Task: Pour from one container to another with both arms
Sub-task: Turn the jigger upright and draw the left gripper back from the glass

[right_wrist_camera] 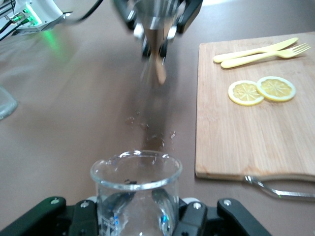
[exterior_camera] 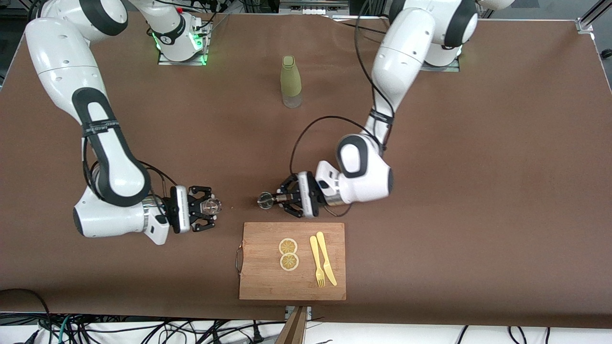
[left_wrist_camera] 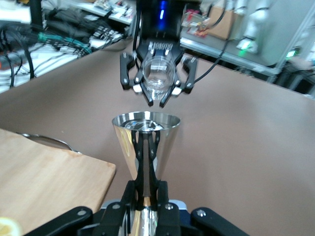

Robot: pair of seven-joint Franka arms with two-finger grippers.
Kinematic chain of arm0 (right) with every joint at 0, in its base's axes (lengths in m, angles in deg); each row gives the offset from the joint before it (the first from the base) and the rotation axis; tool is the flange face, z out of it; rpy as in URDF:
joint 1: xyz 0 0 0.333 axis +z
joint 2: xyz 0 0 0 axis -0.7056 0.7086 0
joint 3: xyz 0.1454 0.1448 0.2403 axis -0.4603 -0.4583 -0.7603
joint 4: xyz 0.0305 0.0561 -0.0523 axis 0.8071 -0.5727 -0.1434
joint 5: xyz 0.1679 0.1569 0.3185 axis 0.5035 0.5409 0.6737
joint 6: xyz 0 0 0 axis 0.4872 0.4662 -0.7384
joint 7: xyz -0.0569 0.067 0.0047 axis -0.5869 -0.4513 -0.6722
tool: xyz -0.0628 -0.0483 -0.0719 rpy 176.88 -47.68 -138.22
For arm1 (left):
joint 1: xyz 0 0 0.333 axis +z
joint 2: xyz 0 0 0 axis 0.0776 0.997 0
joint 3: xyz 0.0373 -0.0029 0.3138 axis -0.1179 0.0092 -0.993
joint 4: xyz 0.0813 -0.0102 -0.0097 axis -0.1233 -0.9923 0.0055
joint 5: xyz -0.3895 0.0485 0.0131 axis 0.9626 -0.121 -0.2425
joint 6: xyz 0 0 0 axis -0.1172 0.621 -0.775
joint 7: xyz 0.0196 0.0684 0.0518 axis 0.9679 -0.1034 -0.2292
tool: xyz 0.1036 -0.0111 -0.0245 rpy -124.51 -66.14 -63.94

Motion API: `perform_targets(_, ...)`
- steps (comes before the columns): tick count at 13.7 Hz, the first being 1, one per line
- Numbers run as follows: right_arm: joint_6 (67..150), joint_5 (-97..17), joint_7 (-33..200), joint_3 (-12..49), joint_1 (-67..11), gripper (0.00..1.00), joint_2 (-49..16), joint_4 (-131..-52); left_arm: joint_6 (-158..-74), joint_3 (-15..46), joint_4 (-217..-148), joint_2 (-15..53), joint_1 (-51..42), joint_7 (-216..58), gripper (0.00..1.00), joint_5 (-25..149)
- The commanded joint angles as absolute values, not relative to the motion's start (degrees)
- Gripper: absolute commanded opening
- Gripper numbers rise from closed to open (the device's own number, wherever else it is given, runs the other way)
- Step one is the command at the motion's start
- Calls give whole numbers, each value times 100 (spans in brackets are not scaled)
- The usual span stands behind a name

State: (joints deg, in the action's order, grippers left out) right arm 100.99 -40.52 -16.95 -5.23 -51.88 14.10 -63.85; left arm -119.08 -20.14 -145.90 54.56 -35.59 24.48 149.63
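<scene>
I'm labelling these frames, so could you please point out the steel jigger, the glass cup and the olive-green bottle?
steel jigger [left_wrist_camera: 146,142]: left wrist view, on the upper cone's shiny wall.
glass cup [right_wrist_camera: 135,189]: right wrist view, on its clear wall.
olive-green bottle [exterior_camera: 290,79]: front view, on its green body.

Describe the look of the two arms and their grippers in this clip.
Both are large white jointed arms with glossy rounded shells and black bands at the joints. Black cables loop along the left arm and the right arm. The left gripper and right gripper are small, black, two-fingered linkage types behind white wrist blocks. Green lights glow at the bases.
</scene>
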Motion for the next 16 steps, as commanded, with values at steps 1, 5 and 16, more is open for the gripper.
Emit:
perform_targets(1, 10047, -3266, -2730, -63, -5200, 22, 1372, -6758, -10555, -1979, -15060, 5192, -2889, 3475, 0, 15044)
perform_targets(5, 10109, -2343, -3646, 544, -5252, 22, 1425, -7014, -8182, -2338, -15280, 5200, -1887, 4740, 0, 14272)
perform_targets(16, 10671, 135, -5018, 1425, -5446, 22, 1759, -7260, -5029, -3685, -15237, 6044, 12, 8478, 0, 12031)
